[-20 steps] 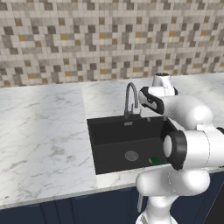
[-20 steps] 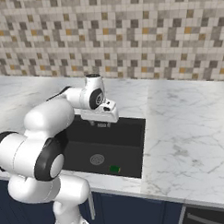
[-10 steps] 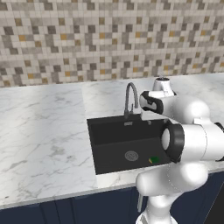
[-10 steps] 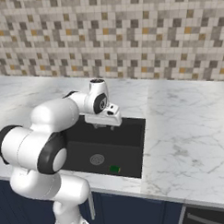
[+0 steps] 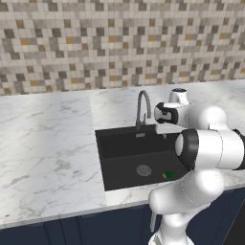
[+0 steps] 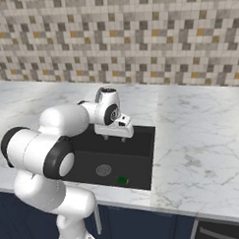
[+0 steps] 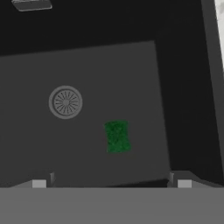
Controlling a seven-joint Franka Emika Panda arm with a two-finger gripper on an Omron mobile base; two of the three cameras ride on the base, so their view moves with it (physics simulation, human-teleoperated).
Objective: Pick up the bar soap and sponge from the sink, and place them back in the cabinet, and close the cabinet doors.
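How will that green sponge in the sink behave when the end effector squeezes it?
The sponge looks like a small, flat block lying on the sink floor beside the drain, so it probably won't roll or tip. Its rough green surface suggests it is soft, light and easy to grip, likely compressing between the fingers.

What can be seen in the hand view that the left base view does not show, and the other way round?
Hand view alone: the gripper fingertips, standing wide apart above the sink floor. Left base view alone: the faucet, the tiled wall and the robot arm. Both: the black sink, its drain and the green sponge lying beside it.
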